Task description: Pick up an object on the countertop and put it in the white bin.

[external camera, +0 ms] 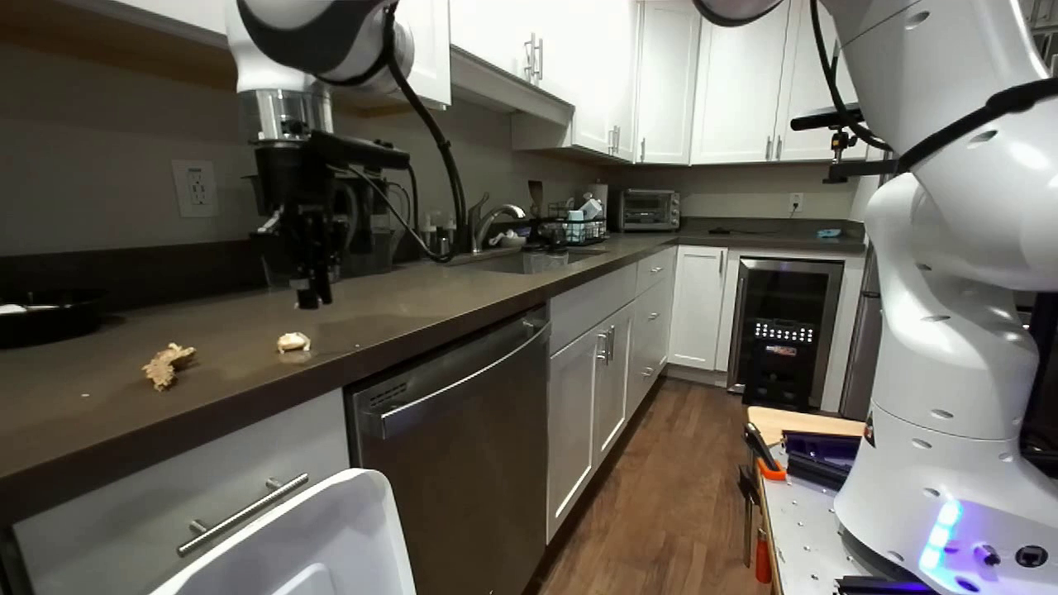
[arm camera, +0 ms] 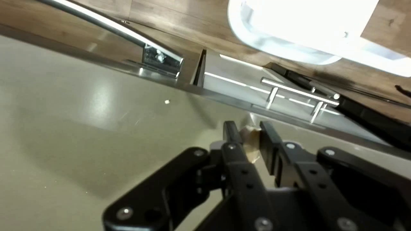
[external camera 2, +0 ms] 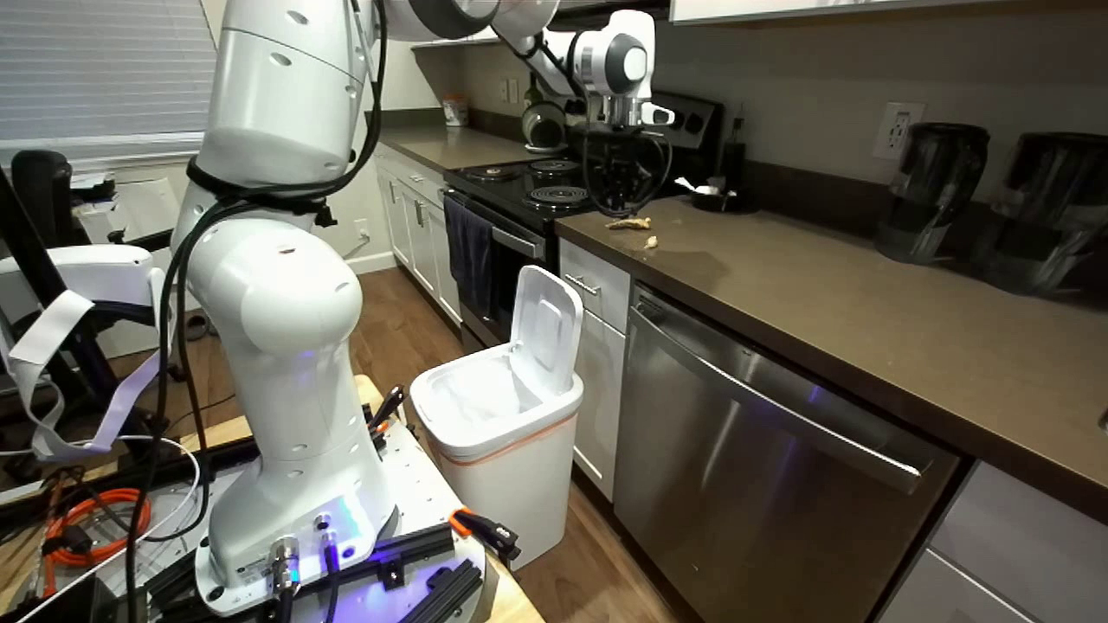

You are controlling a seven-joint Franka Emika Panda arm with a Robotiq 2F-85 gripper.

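Observation:
A small pale, garlic-like lump (external camera: 293, 342) lies on the brown countertop near its front edge; it also shows in an exterior view (external camera 2: 652, 242). A knobbly tan, ginger-like piece (external camera: 168, 365) lies beside it, also in an exterior view (external camera 2: 629, 224). My gripper (external camera: 314, 297) points down just above the pale lump, apart from it. In the wrist view my gripper's fingertips (arm camera: 248, 124) stand partly apart, and another, pale tan piece is held between them. The white bin (external camera 2: 519, 484) stands on the floor, lid up; its rim (arm camera: 273, 48) shows in the wrist view.
A drawer handle (external camera: 244, 514) and a dishwasher handle (external camera 2: 779, 402) stick out below the counter edge. A black bowl (external camera: 50, 321) stands at the back, and dark pitchers (external camera 2: 930, 195) stand against the wall. The stove (external camera 2: 519, 186) adjoins the counter.

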